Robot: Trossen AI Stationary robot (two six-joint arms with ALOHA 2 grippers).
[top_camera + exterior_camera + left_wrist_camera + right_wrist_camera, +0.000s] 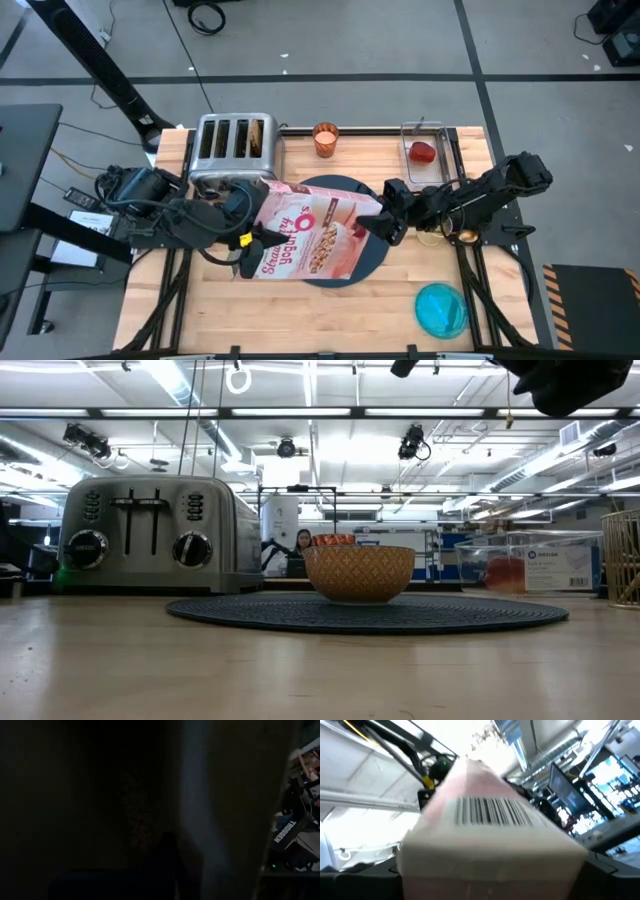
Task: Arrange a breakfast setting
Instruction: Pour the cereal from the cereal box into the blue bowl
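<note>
A clear container point(424, 150) near the table's point(350, 310) far right corner holds a red fruit point(424, 153). The toaster point(234, 148) at the far left edge has toast in one slot. Both grippers pinch a pink cereal box point(312, 233) with a barcode, held over the dark-blue mat point(372, 262): left gripper point(252, 240), right gripper point(378, 222). On the mat stands an orange bowl point(359, 573). An orange cup point(325, 138) stands at the far edge, a teal plate point(441, 309) near the right corner

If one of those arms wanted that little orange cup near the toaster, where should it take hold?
Probably from straight above, fingers closing across the rim. The orange cup stands upright with its mouth open upward, clear space around it between the toaster and the clear container. Both grippers are busy: the left gripper and right gripper hold the pink cereal box over the dark mat.
</note>
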